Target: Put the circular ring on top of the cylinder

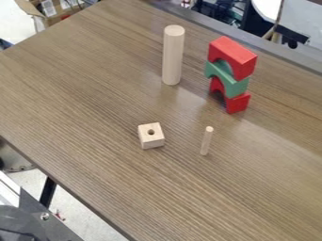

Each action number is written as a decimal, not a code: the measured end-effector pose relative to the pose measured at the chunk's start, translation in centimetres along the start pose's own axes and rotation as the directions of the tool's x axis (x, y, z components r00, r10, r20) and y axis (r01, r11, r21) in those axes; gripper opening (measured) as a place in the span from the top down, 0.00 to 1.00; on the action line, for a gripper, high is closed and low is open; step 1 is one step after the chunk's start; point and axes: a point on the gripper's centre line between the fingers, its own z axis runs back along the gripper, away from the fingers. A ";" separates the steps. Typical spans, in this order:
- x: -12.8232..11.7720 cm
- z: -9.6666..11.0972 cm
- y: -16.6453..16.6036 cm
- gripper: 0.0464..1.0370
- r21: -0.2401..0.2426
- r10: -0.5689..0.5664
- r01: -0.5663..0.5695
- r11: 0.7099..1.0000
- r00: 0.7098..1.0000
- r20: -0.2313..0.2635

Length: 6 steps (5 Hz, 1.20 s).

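A tall, pale wooden cylinder stands upright on the brown table toward the back, with its flat round top bare. Closer to the front, a small wooden cube rests with a round hole facing up. Right of the cube is a thin wooden peg, upright and apart from it.
Right of the cylinder stands a stack of arch blocks: a red arch at the bottom, a green one in the middle and a red one on top. The table's left edge runs diagonally; dark equipment sits beyond it at lower left.
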 end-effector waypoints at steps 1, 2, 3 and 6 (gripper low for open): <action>-0.4 1.1 -1.2 0.30 -0.089 -0.001 -0.007 0.996 0.996 -0.089; -0.4 2.5 -1.5 0.30 -0.187 -0.018 -0.027 0.982 0.972 -0.234; 0.8 3.1 -1.6 0.30 -0.259 -0.079 0.009 0.966 0.963 -0.257; 2.3 2.0 -2.1 0.30 -0.283 -0.133 0.081 0.956 0.976 -0.170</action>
